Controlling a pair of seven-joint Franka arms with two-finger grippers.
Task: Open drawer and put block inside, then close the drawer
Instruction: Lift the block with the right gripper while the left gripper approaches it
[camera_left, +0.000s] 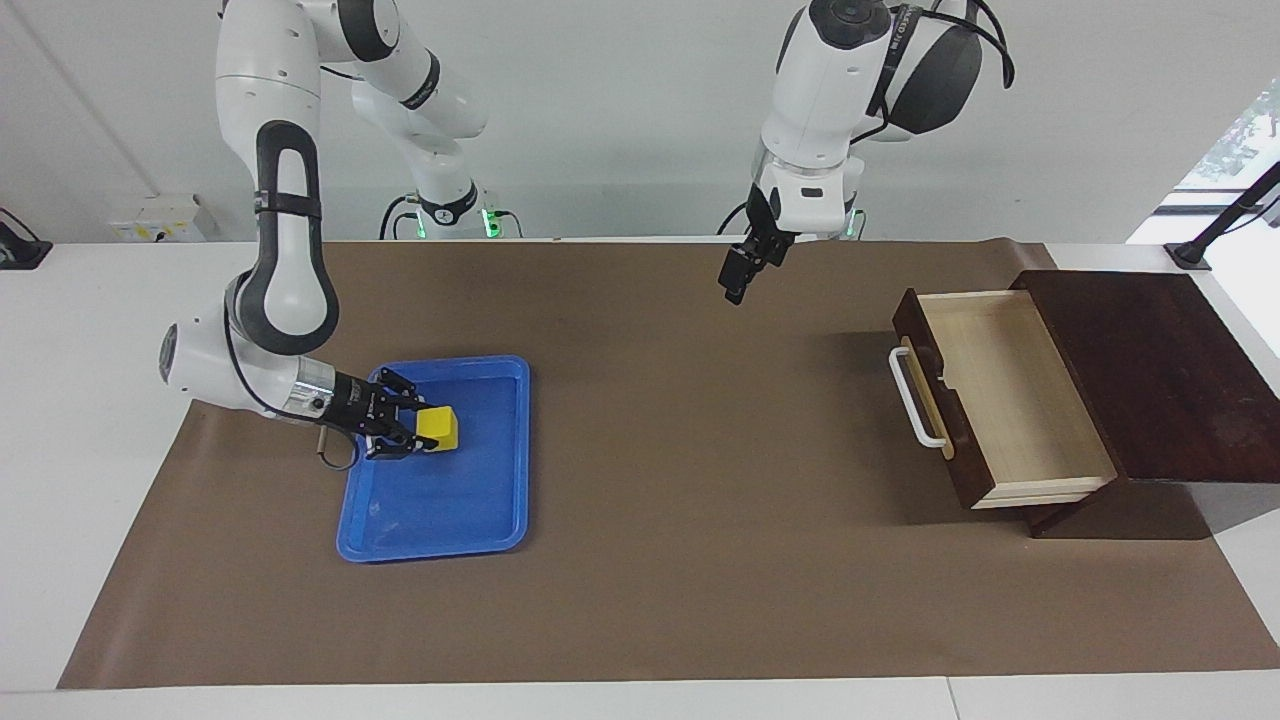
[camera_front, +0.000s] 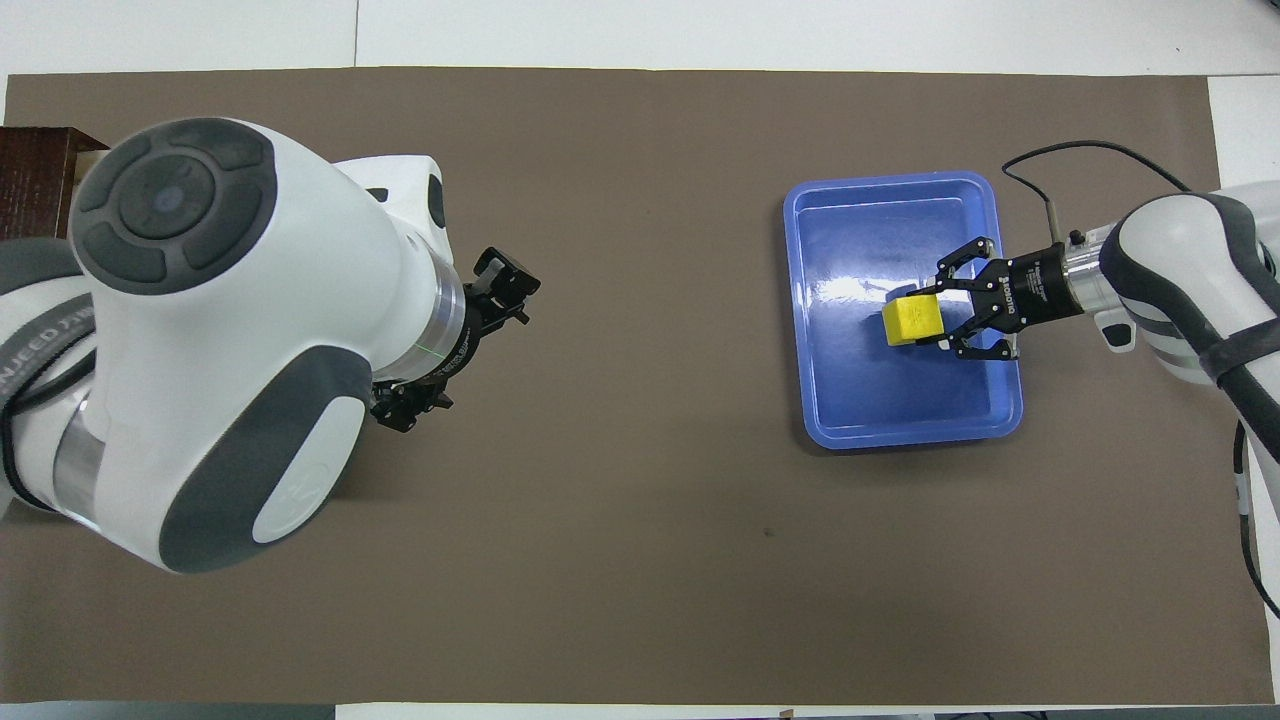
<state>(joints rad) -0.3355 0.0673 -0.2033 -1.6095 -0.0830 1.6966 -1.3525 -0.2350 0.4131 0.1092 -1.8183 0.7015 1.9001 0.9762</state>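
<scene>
Drawer stands pulled out of the dark cabinet at the left arm's end of the desk, pale inside bare and facing up, white handle toward the desk's middle. That leaves an open bay ready to take a drop from above.

Block is in the blue tray at the right arm's end of the desk, in the tray's half nearer the robots. Right end effector comes in low and at a slant from the tray's outer rim and is clenched on the block, fingertips on two facing sides, so the cube sits square between them w/ no twist. Can't tell if the cube is off the tray floor yet. Slanted approach prob. suits the low tray wall: arm reaches over the rim w/o tipping it.

Left end effector hangs released, holding nothing, up in the air over bare brown mat between tray and drawer, well clear of the handle. Looks like it waits there, leaving the drawer mouth free for the other arm.

Next, by my read: lift block, carry it across to the drawer, drop, then shut it. Long cross-desk reach; a handover might be needed.
</scene>
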